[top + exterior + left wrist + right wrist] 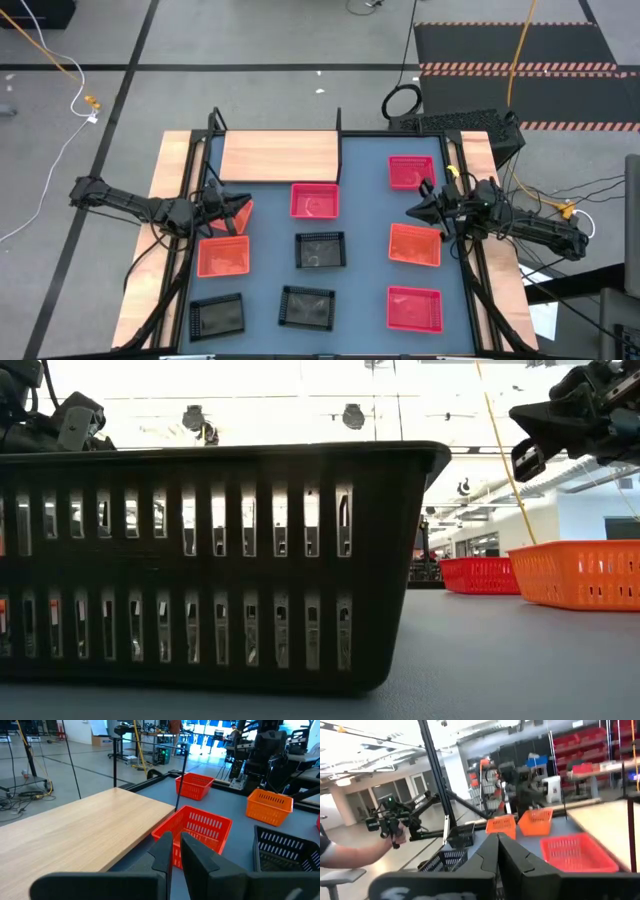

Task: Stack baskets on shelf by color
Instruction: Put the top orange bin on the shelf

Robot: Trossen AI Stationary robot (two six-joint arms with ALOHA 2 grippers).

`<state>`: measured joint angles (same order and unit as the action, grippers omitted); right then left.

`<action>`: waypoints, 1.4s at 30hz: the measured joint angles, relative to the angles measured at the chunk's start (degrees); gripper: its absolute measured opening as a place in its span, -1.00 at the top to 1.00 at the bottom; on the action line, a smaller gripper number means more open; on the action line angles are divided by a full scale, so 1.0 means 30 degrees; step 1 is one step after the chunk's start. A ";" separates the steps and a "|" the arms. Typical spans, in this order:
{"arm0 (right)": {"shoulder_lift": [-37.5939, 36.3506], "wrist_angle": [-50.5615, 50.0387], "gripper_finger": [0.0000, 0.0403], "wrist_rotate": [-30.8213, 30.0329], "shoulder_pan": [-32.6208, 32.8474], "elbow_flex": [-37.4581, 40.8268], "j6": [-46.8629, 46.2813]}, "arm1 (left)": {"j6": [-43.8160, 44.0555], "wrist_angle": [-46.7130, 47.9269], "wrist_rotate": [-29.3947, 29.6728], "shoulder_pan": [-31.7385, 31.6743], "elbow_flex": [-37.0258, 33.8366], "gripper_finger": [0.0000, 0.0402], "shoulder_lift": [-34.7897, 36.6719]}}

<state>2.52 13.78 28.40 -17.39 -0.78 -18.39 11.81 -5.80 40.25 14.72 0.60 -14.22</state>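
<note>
Black basket (215,565) fills the low view, while beside the shelf (280,156) the left gripper (232,212) pinches an orange basket's (240,212) rim, best lifted level onto the board; right gripper (415,209) pressed together, moving.

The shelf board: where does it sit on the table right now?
In the high view the shelf lies along the table's far edge, left of centre, bare on top, with a pink basket just in front of its right end.

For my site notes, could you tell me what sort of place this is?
Probably a robotics lab or workshop: a bare concrete floor with a loose yellow cable, hazard-striped matting, and equipment racks beyond the table.
</note>
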 joint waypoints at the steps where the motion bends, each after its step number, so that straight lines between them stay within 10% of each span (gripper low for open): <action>1: 0.0000 0.0532 1.00 -0.0113 0.0000 0.0000 0.0188 | -0.0007 -0.0007 0.0000 0.0000 0.0007 0.81 -0.0007; 15: 0.0412 0.2164 1.00 -0.2927 0.0211 0.0000 0.2035 | 0.3093 -0.0242 -0.0048 -0.0003 0.0007 0.81 0.0000; 26: 0.2086 0.3209 1.00 -0.3213 0.0211 -0.0001 0.5599 | -0.2656 0.0408 0.1319 -0.0022 0.0007 0.81 -0.0007; 37: 0.3679 0.9810 1.00 -1.2578 0.0197 0.0000 0.9445 | -0.5923 0.1010 0.4117 -0.0022 0.0007 0.81 -0.0329; 42: 0.4946 0.8807 1.00 -1.1246 0.0204 -0.0004 0.5796 | -0.5955 0.1027 0.4102 -0.0044 0.0007 0.81 -0.1346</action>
<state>17.36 40.20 -5.34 -16.78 -0.79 -1.00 -6.05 -2.72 52.56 14.59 0.62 -18.26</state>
